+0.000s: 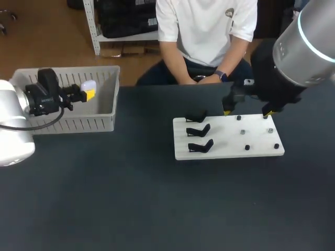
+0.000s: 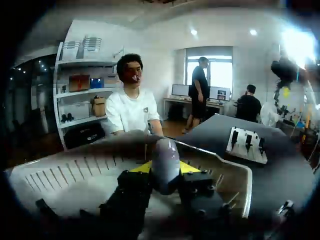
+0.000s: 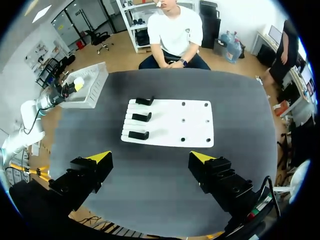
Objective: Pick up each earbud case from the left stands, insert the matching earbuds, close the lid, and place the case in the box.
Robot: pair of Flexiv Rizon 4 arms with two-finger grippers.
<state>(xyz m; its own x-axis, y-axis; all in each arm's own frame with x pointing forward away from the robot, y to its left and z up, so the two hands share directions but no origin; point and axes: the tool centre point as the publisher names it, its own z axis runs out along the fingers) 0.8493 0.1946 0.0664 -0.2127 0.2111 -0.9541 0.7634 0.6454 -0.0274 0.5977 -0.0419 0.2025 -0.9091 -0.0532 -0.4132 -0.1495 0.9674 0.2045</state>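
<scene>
Left claw [image 1: 86,94] clenched on the earbud case [image 1: 88,85], held over the box [image 1: 99,123], clear of its walls. Right claw [image 1: 246,112] released, fingers [image 3: 100,158] wide, high over the white board [image 1: 230,149] far edge; three black stands [image 1: 200,130] on board's left side. Rt wrist view shows wide dark tabletop [image 3: 150,187] all round board; lt wrist view shows case upright betw. yellow tips [image 2: 141,168].

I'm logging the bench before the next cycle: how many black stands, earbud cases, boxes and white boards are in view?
3 black stands
1 earbud case
1 box
1 white board
Total: 6
</scene>
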